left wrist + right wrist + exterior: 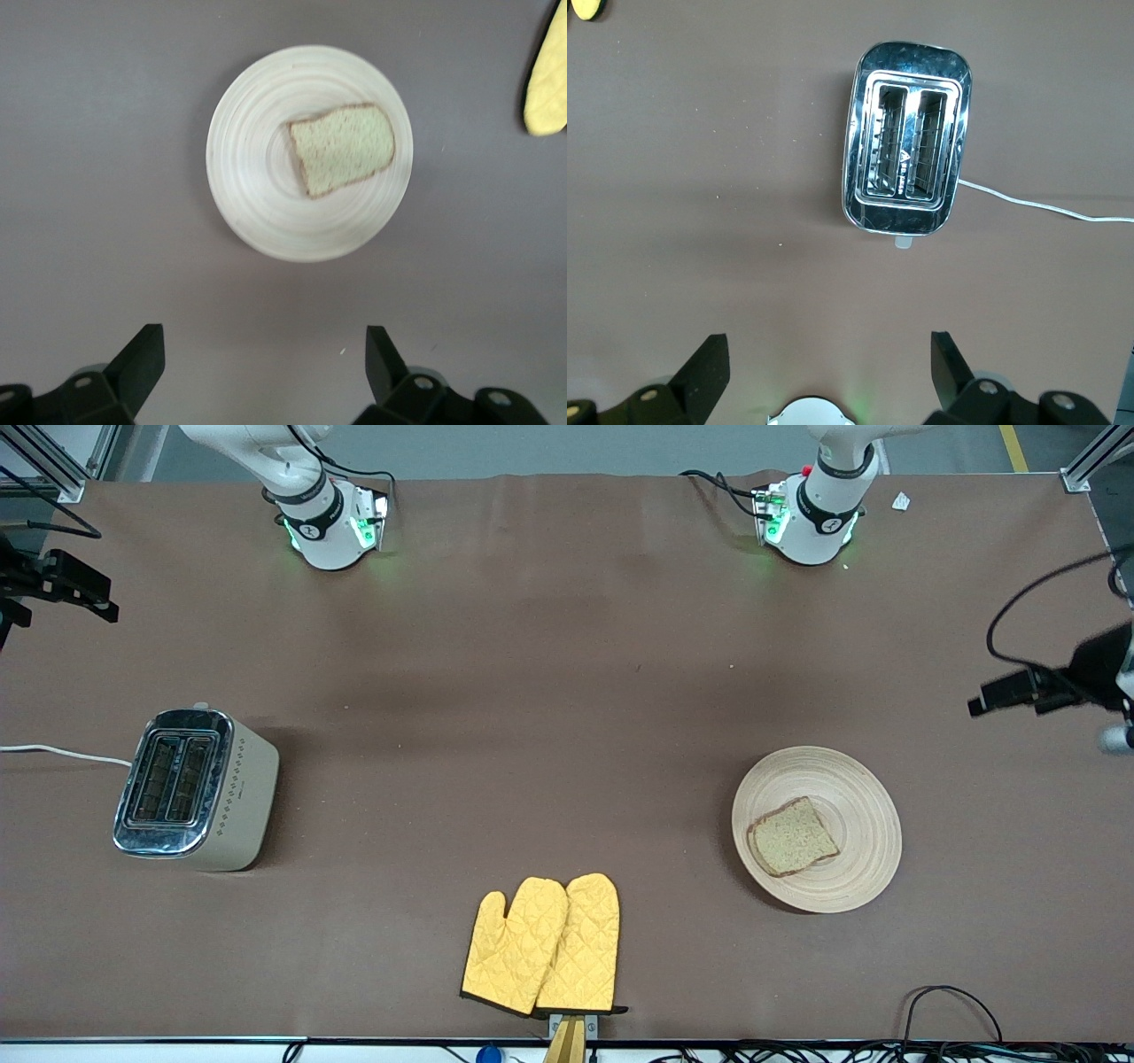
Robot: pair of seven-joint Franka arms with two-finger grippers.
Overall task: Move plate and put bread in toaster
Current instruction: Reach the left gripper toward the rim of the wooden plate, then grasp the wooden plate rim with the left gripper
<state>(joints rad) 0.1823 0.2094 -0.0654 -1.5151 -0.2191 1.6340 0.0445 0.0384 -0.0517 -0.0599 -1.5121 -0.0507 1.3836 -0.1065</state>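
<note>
Both claws are hanging open and empty, operator. Front view: your left claw (pixel 979 706) is hovering at the left arm's end of the desk (pixel 567 691), your right claw (pixel 106 607) at the right arm's end; the bread (pixel 793 837) is lying on the plate (pixel 864 797), well apart from the toaster (pixel 195 788); oven mitts (pixel 542 945) are lying between.

Left wrist view: left claw (pixel 266 354) is gaping over bare desk near the plate.

Right wrist view: right claw (pixel 830 359) is gaping near the toaster, slots empty.

Nothing is done yet; you are still facing both steps.
</note>
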